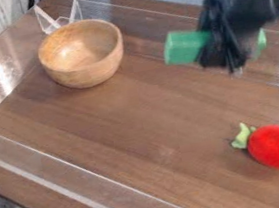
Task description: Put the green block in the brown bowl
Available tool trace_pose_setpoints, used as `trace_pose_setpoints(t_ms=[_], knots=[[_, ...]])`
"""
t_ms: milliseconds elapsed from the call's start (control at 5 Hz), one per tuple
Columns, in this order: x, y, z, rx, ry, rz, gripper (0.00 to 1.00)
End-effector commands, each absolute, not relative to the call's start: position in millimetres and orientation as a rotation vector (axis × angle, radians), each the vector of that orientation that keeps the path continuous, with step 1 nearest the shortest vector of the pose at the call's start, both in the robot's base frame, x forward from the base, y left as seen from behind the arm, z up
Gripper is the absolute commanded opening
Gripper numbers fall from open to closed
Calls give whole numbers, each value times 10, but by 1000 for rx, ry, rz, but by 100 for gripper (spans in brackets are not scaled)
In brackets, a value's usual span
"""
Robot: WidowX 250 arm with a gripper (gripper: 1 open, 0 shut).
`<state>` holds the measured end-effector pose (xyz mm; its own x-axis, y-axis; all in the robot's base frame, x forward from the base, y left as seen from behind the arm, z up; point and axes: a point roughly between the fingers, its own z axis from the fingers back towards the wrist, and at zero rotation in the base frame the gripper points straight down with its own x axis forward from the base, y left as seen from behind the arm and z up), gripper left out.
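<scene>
The green block (pixel 184 45) hangs above the table at the upper right, sticking out sideways from both sides of my dark gripper (pixel 226 55), which is shut on its middle. The image is blurred around the hand. The brown bowl (pixel 81 53) stands at the upper left, a light wooden round with an empty hollow. The gripper and block are well to the right of the bowl, apart from it.
A red strawberry toy with green leaves (pixel 272 146) lies at the lower right. The brown wooden table (pixel 133 127) is ringed by a clear plastic wall (pixel 60 176). A clear stand (pixel 57 19) sits behind the bowl.
</scene>
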<state>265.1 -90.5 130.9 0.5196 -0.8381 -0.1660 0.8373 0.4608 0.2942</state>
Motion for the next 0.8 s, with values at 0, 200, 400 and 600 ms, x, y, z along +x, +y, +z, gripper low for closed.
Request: trace_pose_setpoints(t_ms=[0,200,400,600], knots=[[2610,-973,1407,342,-71,-958,0],[2575,-848,1456,335,-96,-883,0],[2563,-645,1537,344,-113,-809,0],[2525,-782,1478,324,-155,-826,0]])
